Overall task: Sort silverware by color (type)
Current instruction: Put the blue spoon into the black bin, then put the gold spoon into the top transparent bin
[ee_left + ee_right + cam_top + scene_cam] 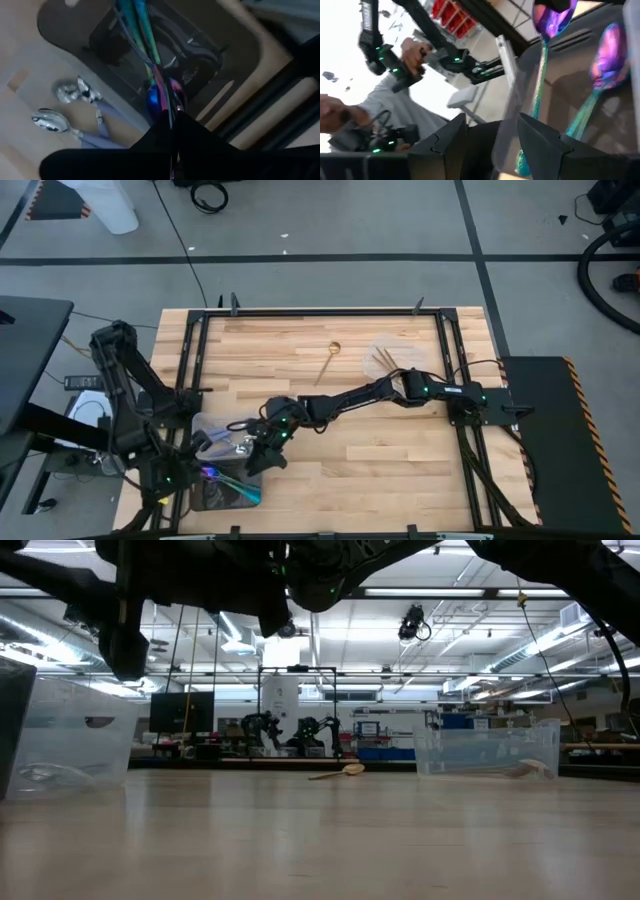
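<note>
An iridescent purple-blue spoon with a teal handle lies in the dark grey tray at the table's near left. My left gripper is shut on the bowl of another, above the tray. Silver spoons lie in a clear tray beside it. My right gripper reaches in level from the table's right and stands open short of the spoons' handle ends. One gold spoon lies on the bare wood at the far side. My left gripper points steeply down with its shut tips on the spoon's bowl. It holds that spoon between its fingers.
A second clear tray with gold spoons stands at the far right, also in the low view. A black frame runs round the tabletop. Bare wood lies in the middle. A person's hand shows beyond the table.
</note>
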Controlling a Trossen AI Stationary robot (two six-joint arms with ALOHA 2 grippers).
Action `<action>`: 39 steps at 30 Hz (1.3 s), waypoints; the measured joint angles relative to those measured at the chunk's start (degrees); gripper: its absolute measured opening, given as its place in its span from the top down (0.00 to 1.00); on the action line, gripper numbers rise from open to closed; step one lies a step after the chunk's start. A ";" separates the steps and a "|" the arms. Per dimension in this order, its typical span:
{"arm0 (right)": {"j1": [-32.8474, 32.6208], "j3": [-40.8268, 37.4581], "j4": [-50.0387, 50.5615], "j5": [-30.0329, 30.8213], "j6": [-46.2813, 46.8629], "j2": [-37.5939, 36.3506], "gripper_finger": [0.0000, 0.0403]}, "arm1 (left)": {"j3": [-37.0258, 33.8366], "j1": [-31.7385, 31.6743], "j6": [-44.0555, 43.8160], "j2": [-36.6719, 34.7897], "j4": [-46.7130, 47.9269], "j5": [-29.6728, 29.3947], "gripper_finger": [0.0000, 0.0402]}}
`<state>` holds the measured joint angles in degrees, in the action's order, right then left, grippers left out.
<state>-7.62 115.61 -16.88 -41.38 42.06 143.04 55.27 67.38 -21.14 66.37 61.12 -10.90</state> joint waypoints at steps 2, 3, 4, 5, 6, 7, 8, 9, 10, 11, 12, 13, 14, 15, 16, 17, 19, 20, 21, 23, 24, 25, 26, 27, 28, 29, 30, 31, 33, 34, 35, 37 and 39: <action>-0.13 -0.02 1.02 1.24 -1.48 0.00 0.54 | -1.70 -0.09 1.71 0.00 -1.65 0.00 0.96; -0.13 -0.02 1.95 1.72 -2.47 -0.23 0.54 | -2.40 -0.37 2.89 0.00 -2.88 0.02 0.96; -0.11 -0.02 3.38 2.62 -3.63 -0.45 0.54 | -2.98 -0.75 4.17 0.00 -3.64 0.19 0.96; -0.08 0.00 4.99 3.60 -5.08 -0.78 0.54 | -3.46 -1.15 5.34 0.00 -4.22 0.23 0.96; -0.08 -0.01 7.52 4.68 -6.94 -1.26 0.54 | -3.87 -1.58 6.14 0.00 -4.50 0.40 0.96; -0.08 -0.02 9.42 6.12 -8.93 -1.65 0.54 | -4.18 -2.03 6.92 0.00 -4.70 0.62 0.96; -0.12 -0.02 11.51 8.05 -11.24 -2.38 0.54 | -4.20 -2.60 7.73 0.02 -4.67 0.79 0.96; -0.13 -0.06 13.91 9.55 -13.48 -3.24 0.54 | -4.22 -3.14 8.61 0.01 -4.73 0.96 0.96; -0.16 -0.06 15.03 10.86 -15.49 -4.07 0.54 | -4.22 -3.68 9.54 0.00 -4.84 1.12 0.96; -0.19 -0.04 16.45 12.27 -17.32 -5.08 0.54 | -4.22 -4.18 10.34 0.00 -4.97 1.32 0.96; -0.17 -0.04 17.51 13.11 -18.96 -5.90 0.54 | -4.22 -4.68 11.34 0.00 -5.07 1.75 0.96; -0.17 0.00 17.95 13.90 -20.37 -6.62 0.54 | -4.22 -5.24 11.93 0.00 -5.15 2.25 0.96; -0.17 0.00 18.80 14.11 -21.57 -7.24 0.54 | -4.22 -5.79 12.64 0.00 -5.14 2.57 0.96; -0.21 0.00 19.07 14.11 -22.61 -7.70 0.54 | -4.22 -6.30 12.86 0.00 -5.32 2.94 0.96; -0.28 0.00 19.54 14.22 -23.48 -8.16 0.54 | -4.22 -6.73 13.22 0.00 -5.57 3.05 0.96; -0.36 -0.01 20.33 14.24 -24.22 -8.69 0.54 | -4.22 -7.05 13.32 0.00 -5.79 3.07 0.96; -0.43 -0.02 22.28 14.78 -25.64 -10.14 0.54 | -4.22 -7.48 13.33 0.00 -6.64 3.09 0.96; -0.43 -0.02 23.44 14.92 -26.33 -11.02 0.54 | -4.22 -7.74 13.32 0.00 -7.24 3.09 0.96; -0.43 -0.02 24.95 15.42 -27.07 -12.02 0.54 | -4.22 -8.00 13.34 0.00 -7.48 3.09 0.96; -0.43 0.00 28.54 17.12 -28.32 -13.81 0.54 | -4.22 -8.40 12.95 0.00 -7.35 3.09 0.96; -0.37 0.00 30.74 18.58 -28.72 -14.64 0.54 | -4.22 -8.48 12.36 0.00 -7.34 3.09 0.96; -0.33 0.00 32.40 19.90 -29.06 -15.40 0.54 | -4.22 -8.47 11.21 0.00 -7.38 3.07 0.94; -0.32 0.00 34.10 21.45 -29.46 -16.19 0.54 | -4.22 -8.47 10.40 0.00 -7.36 3.03 0.93; -0.28 0.00 35.62 22.64 -29.97 -16.88 0.54 | -4.22 -8.47 9.48 0.00 -7.36 2.58 0.91; -0.23 0.00 36.47 23.87 -30.31 -17.63 0.54 | -4.22 -8.45 8.10 0.00 -7.44 2.10 0.89; -0.26 0.00 37.47 25.35 -30.57 -18.26 0.54 | -4.22 -8.47 7.19 0.00 -7.47 1.86 0.87; -0.30 0.00 38.01 26.51 -30.70 -18.76 0.54 | -4.22 -8.47 6.21 0.00 -7.45 1.73 0.86; -0.40 0.00 38.58 27.74 -30.72 -19.09 0.54 | -4.22 -8.47 5.06 0.00 -7.46 1.65 0.85; -0.50 0.00 39.69 28.63 -30.61 -19.27 0.54 | -4.22 -8.47 3.03 0.00 -7.61 1.36 0.83; -0.50 0.00 40.40 28.76 -30.28 -19.28 0.54 | -4.22 -8.46 1.97 0.00 -7.63 0.90 0.82; -0.50 0.00 41.21 28.82 -29.98 -19.28 0.54 | -4.22 -8.46 1.38 0.00 -7.61 0.51 0.81; -0.41 0.00 42.74 28.89 -29.34 -19.34 0.54 | -4.22 -8.45 0.70 0.00 -7.45 0.42 0.79; -0.10 0.00 45.34 28.89 -29.20 -19.41 0.54 | -4.22 -8.47 -0.16 0.00 -7.34 0.42 0.78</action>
<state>-7.72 115.61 28.47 -12.49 12.85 123.63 51.05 58.92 -21.30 66.37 53.78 -10.48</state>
